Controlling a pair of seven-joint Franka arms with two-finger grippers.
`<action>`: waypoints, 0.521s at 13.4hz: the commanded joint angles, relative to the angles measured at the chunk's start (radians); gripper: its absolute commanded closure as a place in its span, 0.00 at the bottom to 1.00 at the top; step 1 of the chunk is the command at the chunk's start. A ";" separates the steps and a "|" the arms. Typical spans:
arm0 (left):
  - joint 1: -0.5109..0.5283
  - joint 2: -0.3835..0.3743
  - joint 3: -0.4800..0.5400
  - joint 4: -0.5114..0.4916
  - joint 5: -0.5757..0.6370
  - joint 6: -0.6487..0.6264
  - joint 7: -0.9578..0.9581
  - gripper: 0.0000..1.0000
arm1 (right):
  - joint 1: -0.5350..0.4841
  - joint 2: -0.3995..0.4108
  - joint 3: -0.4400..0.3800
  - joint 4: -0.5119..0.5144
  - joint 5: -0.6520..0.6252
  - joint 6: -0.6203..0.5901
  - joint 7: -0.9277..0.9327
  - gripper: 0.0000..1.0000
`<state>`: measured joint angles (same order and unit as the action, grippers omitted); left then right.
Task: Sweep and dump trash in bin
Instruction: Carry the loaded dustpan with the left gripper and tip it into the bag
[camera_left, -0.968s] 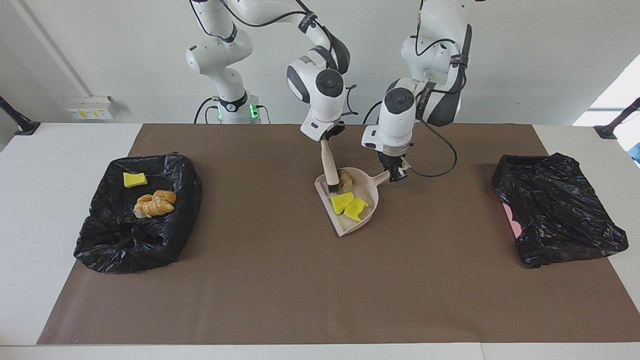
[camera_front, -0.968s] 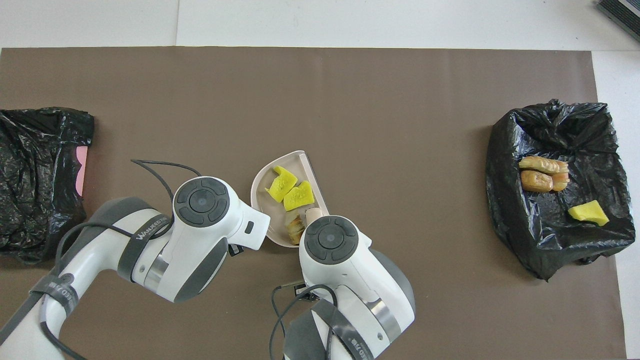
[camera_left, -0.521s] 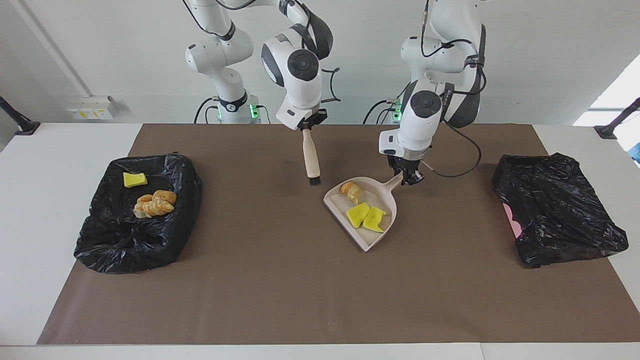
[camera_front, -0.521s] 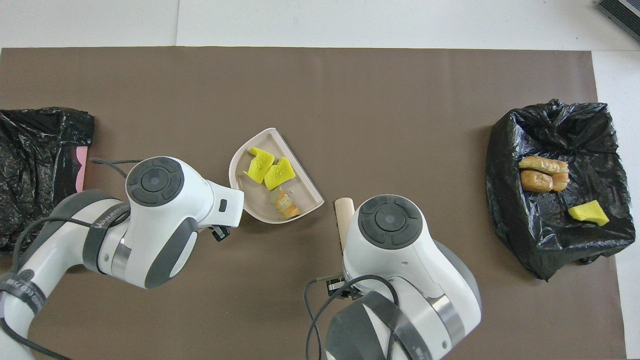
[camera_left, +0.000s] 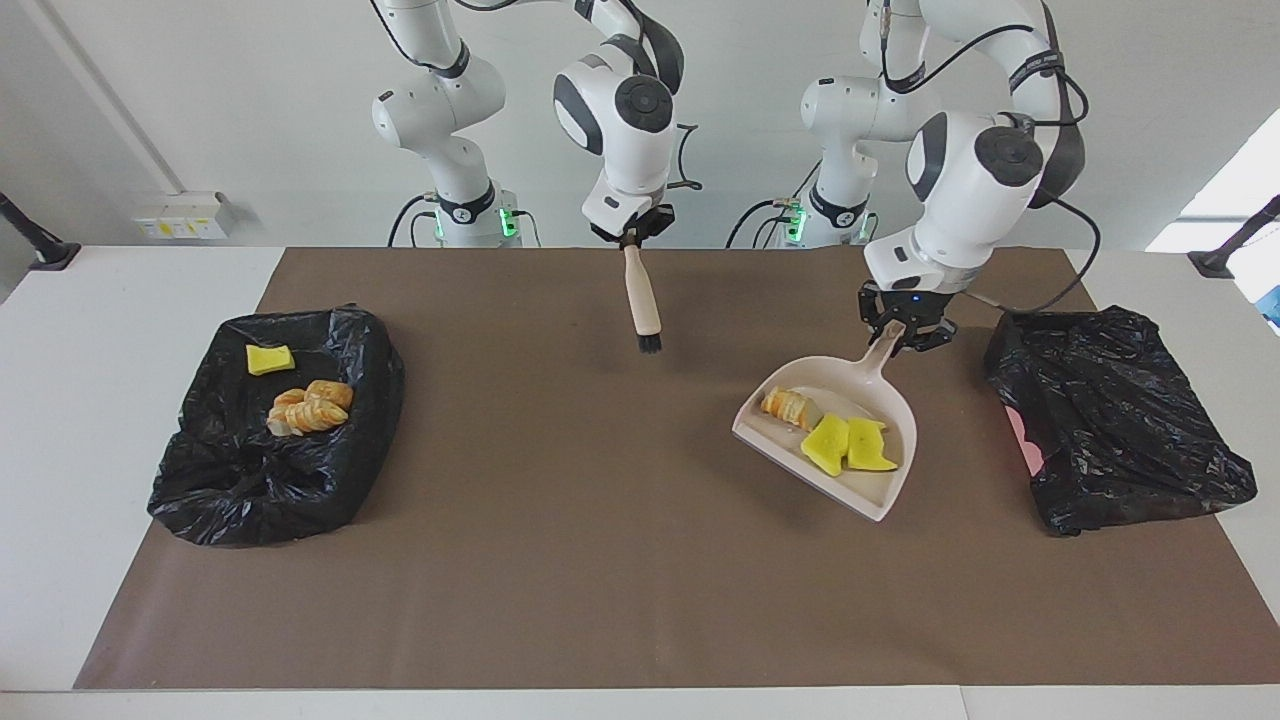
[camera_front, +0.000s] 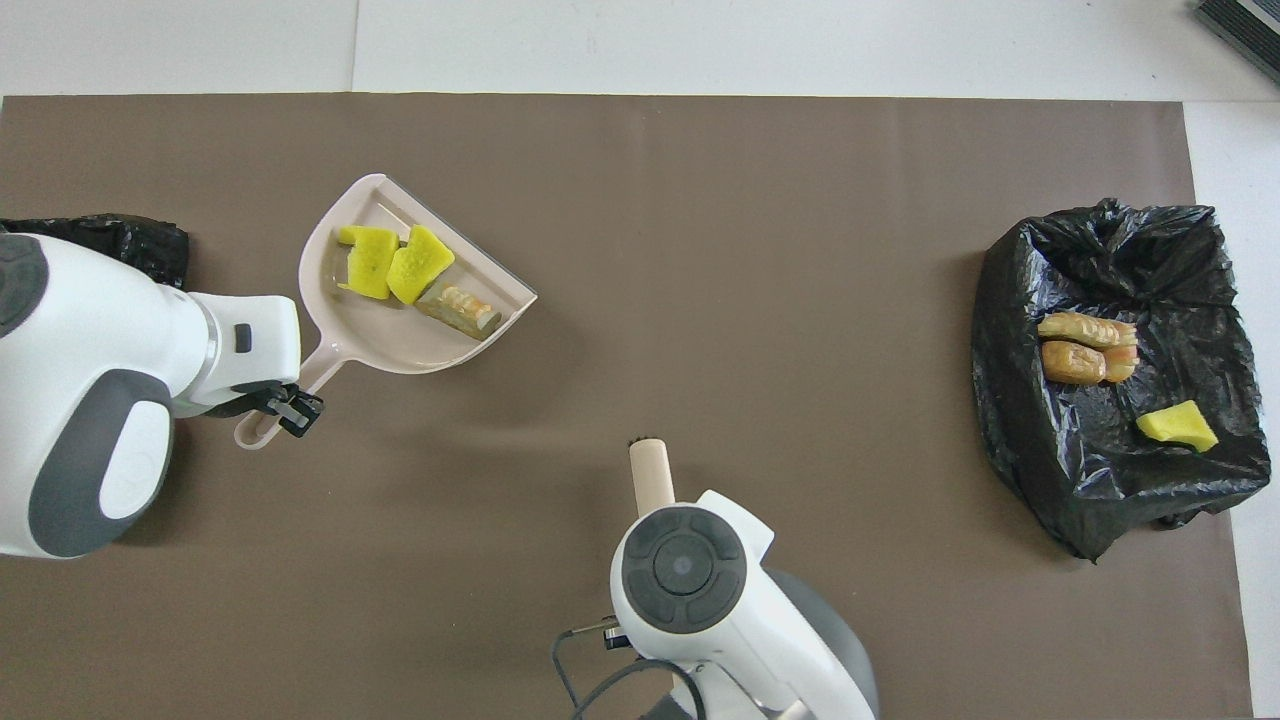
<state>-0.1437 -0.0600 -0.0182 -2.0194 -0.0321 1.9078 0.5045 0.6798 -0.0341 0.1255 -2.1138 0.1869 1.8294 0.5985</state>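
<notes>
Since 1 s ago the dustpan (camera_left: 835, 430) has come off the mat's centre and swung toward the left arm's end of the table, now close to the black bag-lined bin (camera_left: 1115, 415) there. The brush (camera_left: 642, 305) has pulled out of the pan and gone up.

Left gripper (camera_left: 905, 333): clamped on the dustpan's handle tip, pan held off the mat w/ its shadow under it, mouth pointing away from the robots and toward the table's middle. Trash in the pan: 2 yellow sponge scraps (camera_left: 848, 445) side by side, touching, + 1 beige-orange lump (camera_left: 788, 405) next to them by the side wall. In the overhead view the same 3 pieces show (camera_front: 392, 268), a yellow scrap nearest the lip.

Right gripper (camera_left: 631, 233): fingers pinched tight on the top of the brush's wood handle; brush hangs nearly upright, bristles down, over bare brown mat (camera_left: 560, 560) near the robots' edge, clear of the pan.

2nd black-lined bin (camera_left: 275, 440) at the right arm's end of the table holds 1 yellow scrap (camera_left: 269, 359) and a cluster of beige-orange lumps (camera_left: 310, 408), well apart from the pan. Bin at the left arm's end: a bit of pink shows at its side, contents can't tell.
</notes>
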 joint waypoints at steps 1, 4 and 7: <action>0.113 -0.001 -0.008 0.083 -0.009 -0.128 0.063 1.00 | 0.075 0.055 0.003 -0.017 -0.004 0.092 0.123 1.00; 0.261 0.008 -0.008 0.155 0.001 -0.225 0.201 1.00 | 0.151 0.146 0.003 -0.017 -0.004 0.186 0.225 1.00; 0.399 0.029 -0.008 0.220 0.017 -0.283 0.218 1.00 | 0.158 0.177 0.005 -0.018 0.029 0.198 0.227 1.00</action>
<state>0.1837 -0.0595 -0.0120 -1.8605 -0.0231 1.6697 0.7043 0.8430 0.1355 0.1295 -2.1355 0.1917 2.0209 0.8140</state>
